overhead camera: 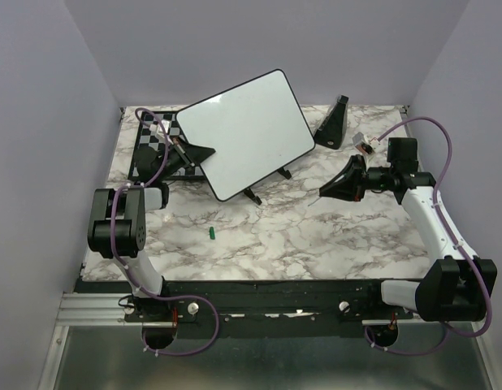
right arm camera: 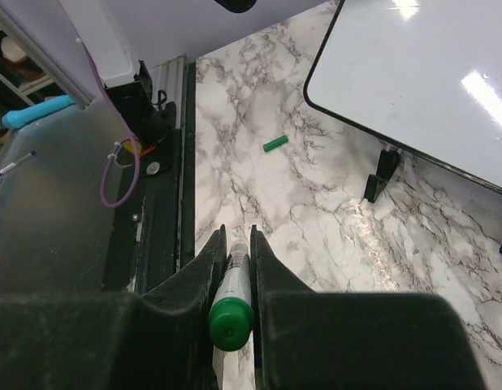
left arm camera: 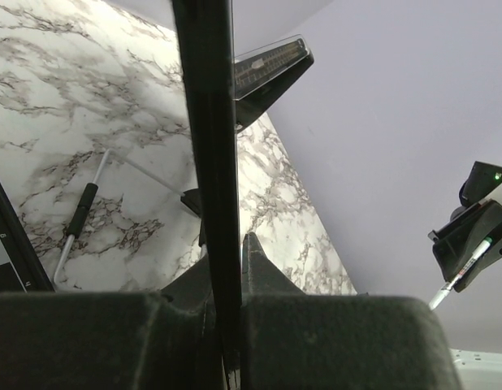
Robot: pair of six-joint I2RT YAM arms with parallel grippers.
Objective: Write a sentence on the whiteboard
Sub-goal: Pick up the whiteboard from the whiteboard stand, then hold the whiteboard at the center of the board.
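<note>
The whiteboard (overhead camera: 243, 134) stands far of centre on the table (overhead camera: 316, 236), the chessboard (overhead camera: 145, 152) left of it, perhaps partly beneath. The left gripper (overhead camera: 207, 152) clamps its left edge; the right gripper (overhead camera: 324, 192), holding a marker (right arm camera: 232, 292), lies right. A cap (overhead camera: 211, 233) lies nearer.

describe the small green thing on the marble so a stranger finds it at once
Start at the marble table, with the tilted whiteboard across its back. In front of the board's lowest corner, toward the table's near edge, a small green piece lies alone on the marble. It is the only green thing lying on the tabletop, short and stubby.
</note>
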